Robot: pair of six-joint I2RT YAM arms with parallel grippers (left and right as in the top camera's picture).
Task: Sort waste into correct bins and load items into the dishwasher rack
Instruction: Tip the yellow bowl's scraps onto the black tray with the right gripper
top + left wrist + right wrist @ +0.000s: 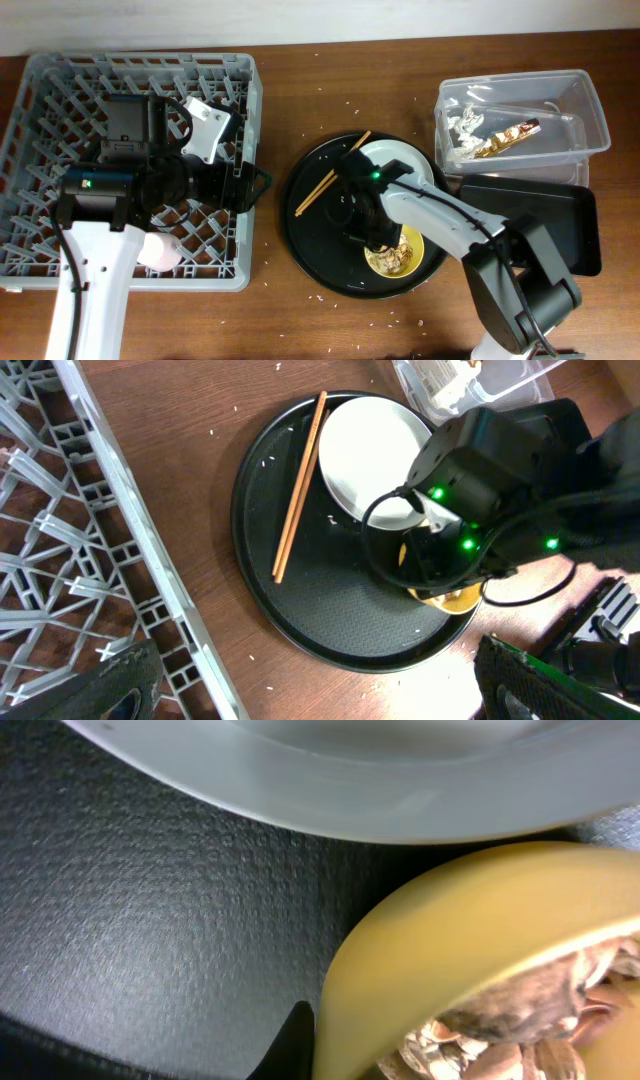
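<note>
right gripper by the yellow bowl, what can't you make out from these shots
- Right gripper: overhead, its own wrist covers the jaws; right wrist view shows one dark fingertip at the bottom edge. Open or shut unclear.
- Round yellow bowl: left wrist view, the right arm hides most of it.
- Tan-brown food bits: right wrist view, cut off by the frame edge.
</note>
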